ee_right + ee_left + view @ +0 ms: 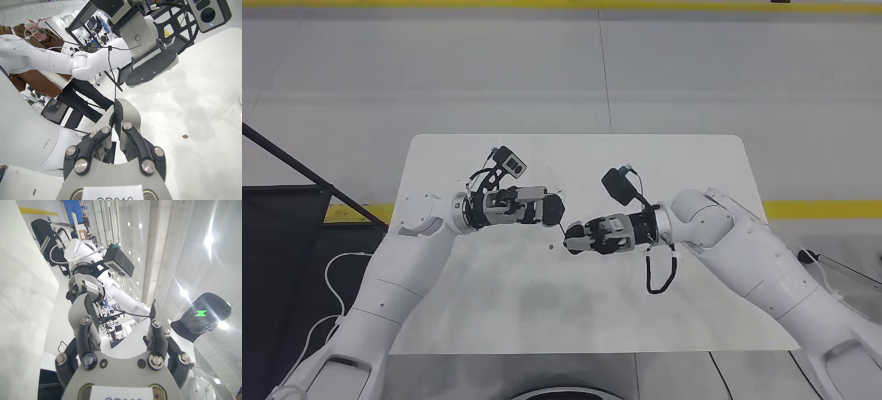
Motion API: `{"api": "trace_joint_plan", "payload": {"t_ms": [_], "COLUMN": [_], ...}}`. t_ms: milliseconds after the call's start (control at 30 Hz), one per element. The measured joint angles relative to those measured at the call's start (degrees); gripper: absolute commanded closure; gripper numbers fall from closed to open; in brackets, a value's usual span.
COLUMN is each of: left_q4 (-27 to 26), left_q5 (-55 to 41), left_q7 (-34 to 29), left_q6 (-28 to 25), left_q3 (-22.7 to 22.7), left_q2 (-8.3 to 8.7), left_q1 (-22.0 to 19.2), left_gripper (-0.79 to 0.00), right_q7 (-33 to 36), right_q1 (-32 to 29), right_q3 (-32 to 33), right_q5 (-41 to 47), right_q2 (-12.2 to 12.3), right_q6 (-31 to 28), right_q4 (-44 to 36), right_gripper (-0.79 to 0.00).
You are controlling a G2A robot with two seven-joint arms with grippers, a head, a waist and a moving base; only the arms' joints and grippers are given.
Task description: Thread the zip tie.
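Observation:
The zip tie (112, 75) is a thin black strap held in the air between the two grippers, above the middle of the white table (662, 300). My right gripper (115, 106) is shut on one end of it. From there the strap runs to its small head (109, 48). A thinner length (122, 49) crosses from the head to my left gripper (149, 55). In the left wrist view my left gripper (121, 300) stands open, fingers wide apart, and the strap (132, 314) touches one fingertip (152, 311). From above, the left gripper (554, 210) and the right gripper (570, 238) almost meet.
A small brown scrap (184, 136) lies on the table near the right gripper. A black frame with dark cloth (282, 230) stands off the table's left side. A yellow floor line (822, 208) runs behind the table. Bare tabletop surrounds both arms.

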Motion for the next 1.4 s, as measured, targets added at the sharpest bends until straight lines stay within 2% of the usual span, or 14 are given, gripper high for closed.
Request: {"api": "trace_joint_plan", "payload": {"t_ms": [100,233,333,467,533,933,1400], "left_q4": [0.0,0.1,0.1,0.1,0.1,0.6,2.4], "left_q5": [0.1,0.2,0.3,0.6,0.6,1.4,3.3], "left_q7": [-0.1,-0.1,0.0,0.0,-0.1,0.5,3.2], "left_q6": [0.0,0.0,0.0,0.0,0.0,-0.7,-2.1], "left_q3": [-0.1,-0.3,-0.5,-0.6,-0.7,-1.8,-5.3], "left_q2": [-0.04,-0.09,-0.12,-0.16,-0.17,-0.14,0.54], "left_q1": [0.1,0.2,0.3,0.3,0.4,0.7,1.9], "left_gripper": [-0.302,-0.286,-0.215,-0.055,0.0,0.0,0.0], "right_q7": [0.0,0.0,0.0,0.0,0.0,0.0,0.0], "right_q1": [0.0,0.0,-0.1,-0.2,-0.2,-0.1,-4.8], "right_q3": [0.0,0.1,0.3,0.5,0.5,1.7,10.5], "right_q5": [0.1,0.2,0.2,0.2,0.0,-0.2,-0.3], "right_q2": [-0.3,-0.5,-0.6,-0.7,-0.7,-0.2,3.8], "right_q6": [0.0,0.0,0.0,0.0,0.0,0.0,0.0], "right_q4": [0.6,1.1,1.3,1.4,1.4,1.3,-7.4], "right_gripper": [0.0,0.0,0.0,0.0,0.0,0.0,0.0]}}
